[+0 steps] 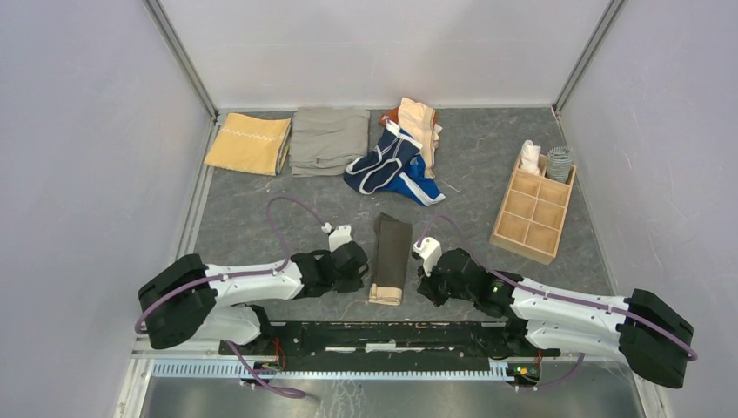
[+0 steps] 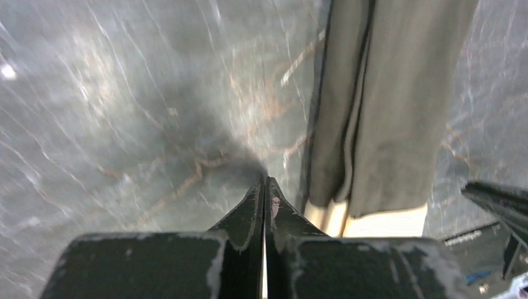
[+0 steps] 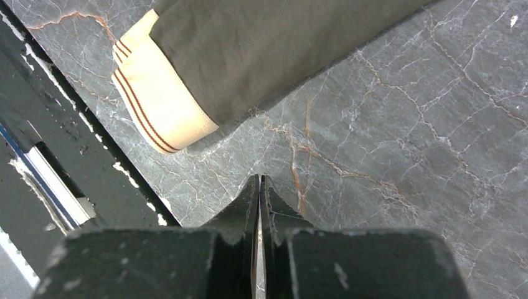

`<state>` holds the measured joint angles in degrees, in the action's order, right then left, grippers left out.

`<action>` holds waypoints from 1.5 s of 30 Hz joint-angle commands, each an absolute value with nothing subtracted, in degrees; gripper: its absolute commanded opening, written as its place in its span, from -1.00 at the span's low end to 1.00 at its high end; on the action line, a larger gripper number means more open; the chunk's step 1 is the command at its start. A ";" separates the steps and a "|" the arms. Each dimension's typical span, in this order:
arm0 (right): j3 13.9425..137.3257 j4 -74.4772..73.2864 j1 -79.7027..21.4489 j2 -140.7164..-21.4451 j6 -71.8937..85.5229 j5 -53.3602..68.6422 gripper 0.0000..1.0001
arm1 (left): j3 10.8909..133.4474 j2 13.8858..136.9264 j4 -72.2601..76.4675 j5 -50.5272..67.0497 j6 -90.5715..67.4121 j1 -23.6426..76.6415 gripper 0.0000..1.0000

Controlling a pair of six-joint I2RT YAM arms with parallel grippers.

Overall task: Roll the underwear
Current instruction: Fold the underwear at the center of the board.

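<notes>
Two robot arms flank a folded strip of dark grey-brown underwear (image 1: 392, 251) on a grey marbled table (image 1: 261, 235).
The underwear lies lengthwise between the arms, with its tan waistband at the near end. The left gripper (image 2: 266, 187) and right gripper (image 3: 259, 184) are both clenched on nothing, one to each side of it. In the blurred left wrist view, the tips seem just clear of the cloth. More briefs (image 1: 392, 161) lie heaped at the back.

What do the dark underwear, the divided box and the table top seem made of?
The dark underwear: soft matte fabric, perhaps cotton; it folds flat, with a striped tan elastic-looking waistband. The divided box: probably pale unpainted wood, by its colour and thin walls. The table top: grey, veined like stone, possibly printed laminate.
</notes>
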<state>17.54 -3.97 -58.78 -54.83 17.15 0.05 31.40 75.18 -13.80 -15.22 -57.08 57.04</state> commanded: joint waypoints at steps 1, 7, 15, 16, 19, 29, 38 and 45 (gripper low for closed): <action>18.66 -4.57 -59.06 -54.68 17.49 2.89 -0.88 | 26.82 72.57 -20.41 -17.70 -67.64 62.38 -0.96; 16.96 -1.72 -62.70 -55.87 19.13 7.06 -0.83 | 25.59 72.27 -17.24 -17.27 -68.88 66.50 -0.96; 15.72 1.32 -63.96 -56.28 23.06 0.82 -0.74 | 29.51 80.25 -13.05 -16.33 -68.20 68.74 -0.96; 15.76 1.60 -63.97 -56.69 22.86 0.36 -0.73 | 29.53 80.28 -13.40 -16.80 -68.55 68.78 -0.96; 16.88 1.05 -63.90 -57.29 22.68 -1.56 -0.73 | 29.53 78.28 -16.02 -18.54 -69.70 68.80 -0.96; 20.09 -0.41 -64.00 -51.32 21.65 -0.38 -0.84 | 25.66 66.00 -16.83 -22.05 -69.25 68.77 -0.96; 21.86 3.07 -63.96 -57.38 21.67 -0.51 -0.91 | 27.11 71.63 -8.76 -19.76 -64.79 68.81 -0.96; 21.72 4.63 -63.96 -60.73 21.10 -0.14 -0.92 | 28.54 77.07 -4.03 -17.63 -63.47 68.75 -0.96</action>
<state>19.59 1.39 -63.70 -59.44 22.02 -0.38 27.57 74.30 -6.68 -18.87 -66.59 68.55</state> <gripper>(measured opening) 0.042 0.026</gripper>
